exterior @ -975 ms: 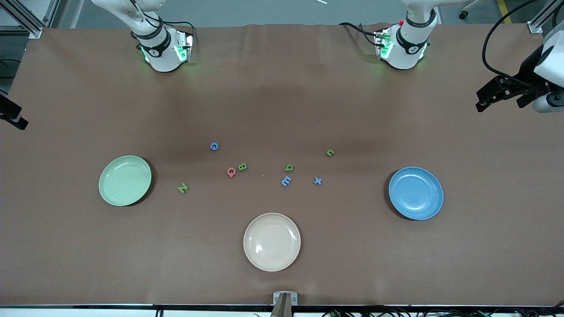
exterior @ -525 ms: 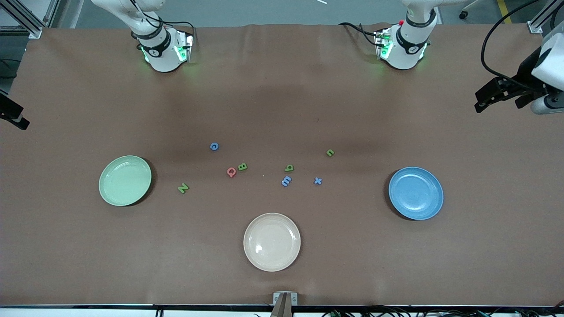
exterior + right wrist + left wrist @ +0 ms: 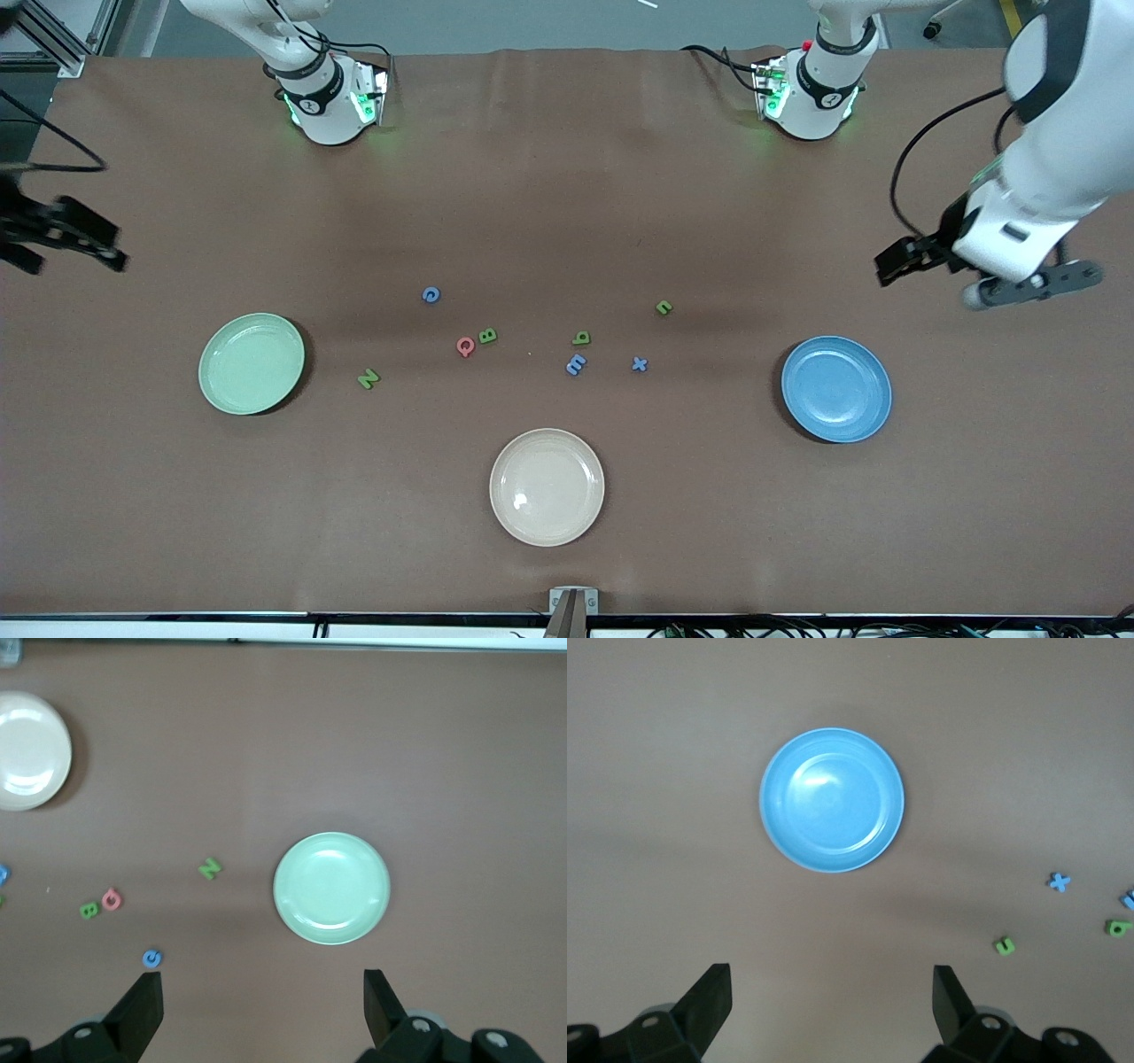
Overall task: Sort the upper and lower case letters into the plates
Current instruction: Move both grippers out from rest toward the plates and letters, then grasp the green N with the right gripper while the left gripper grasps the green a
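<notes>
both the left gripper [image 3: 828, 1010] and right gripper [image 3: 260, 1010] gape wide, empty.

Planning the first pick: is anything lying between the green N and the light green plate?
Nothing visible. The green N lies on bare table beside the light green plate, with only tablecloth between them. The pink Q and green B lie past the N, toward the left arm's end.

**Legible characters: letter pieces on table**

No printed labels or brands readable. Loose letter pieces mid-table: green N [image 3: 368, 378], pink Q [image 3: 465, 346], green B [image 3: 487, 336], blue x [image 3: 640, 364], blue E or m [image 3: 576, 364]; others unclear.
</notes>
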`<action>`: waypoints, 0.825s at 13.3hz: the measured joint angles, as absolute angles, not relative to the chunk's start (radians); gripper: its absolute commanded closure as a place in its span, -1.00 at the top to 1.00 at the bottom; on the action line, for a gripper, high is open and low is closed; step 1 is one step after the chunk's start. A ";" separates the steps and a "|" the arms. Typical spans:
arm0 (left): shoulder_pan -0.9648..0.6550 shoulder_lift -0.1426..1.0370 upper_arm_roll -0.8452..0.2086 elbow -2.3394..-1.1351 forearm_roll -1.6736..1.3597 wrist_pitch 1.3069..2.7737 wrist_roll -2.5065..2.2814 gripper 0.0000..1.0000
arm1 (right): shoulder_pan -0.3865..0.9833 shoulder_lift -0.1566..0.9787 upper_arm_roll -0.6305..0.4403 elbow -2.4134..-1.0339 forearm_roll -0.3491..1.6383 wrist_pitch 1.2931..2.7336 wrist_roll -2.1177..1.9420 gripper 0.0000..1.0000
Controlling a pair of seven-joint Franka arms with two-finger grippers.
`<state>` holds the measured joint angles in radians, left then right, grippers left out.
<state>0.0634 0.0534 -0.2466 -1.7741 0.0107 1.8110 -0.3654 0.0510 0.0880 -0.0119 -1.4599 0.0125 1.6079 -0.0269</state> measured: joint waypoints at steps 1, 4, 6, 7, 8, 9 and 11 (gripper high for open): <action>0.061 0.072 -0.258 -1.800 0.011 1.852 -0.378 1.00 | 0.082 0.119 -0.011 -1.461 0.010 1.619 -0.026 1.00; 0.036 0.136 -0.287 -1.849 0.011 1.928 -0.424 1.00 | 0.128 0.202 -0.011 -1.461 -0.001 1.692 -0.024 1.00; 0.011 0.185 -0.290 -1.860 0.013 1.996 -0.459 1.00 | 0.128 0.224 -0.013 -1.461 -0.001 1.697 -0.024 1.00; -0.001 0.210 -0.290 -1.862 0.020 2.026 -0.479 1.00 | 0.128 0.233 -0.015 -1.461 -0.001 1.697 -0.024 1.00; -0.013 0.234 -0.291 -1.863 0.024 2.055 -0.500 1.00 | 0.128 0.243 -0.016 -1.461 -0.002 1.698 -0.024 1.00; -0.025 0.257 -0.291 -1.864 0.031 2.083 -0.521 1.00 | 0.128 0.255 -0.016 -1.461 -0.002 1.702 -0.024 1.00; -0.050 0.303 -0.291 -1.864 0.066 2.128 -0.567 1.00 | 0.130 0.287 -0.016 -1.468 -0.002 1.726 -0.024 1.00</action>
